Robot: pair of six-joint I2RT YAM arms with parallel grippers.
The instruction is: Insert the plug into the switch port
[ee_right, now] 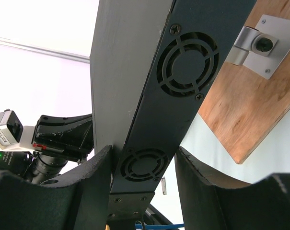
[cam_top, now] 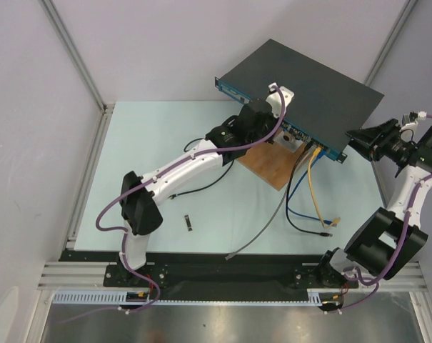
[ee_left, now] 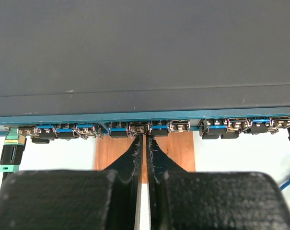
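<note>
Progress looks to be at the insertion itself; your left end effector is closed, fingers pressed flat together, tips right at one socket near the middle of the row on the switch. You can see no plug between those fingers from the wrist view, so whether it is seated, half in or not there at all cannot be told; treat the seating as unconfirmed, with release and pull-back yet to do. Your right end effector straddles the switch's fan end, one finger on the flat top and one on the underside, both seemingly touching; it reads as a steadying grip on the box.

The switch is a wide, flat black box at the far right of the tabletop, lying skewed to its edges; a wooden board lies under its front part; its narrow blue face looks toward your left arm. Sockets run along that face, several filled with blue-tabbed inserts, others bare metal; a green-tagged connector sits at the left end of the row in the left wrist view; a yellow cable and a blue cable hang from the other end. Two round fan grilles mark the end that your right arm holds.
</note>
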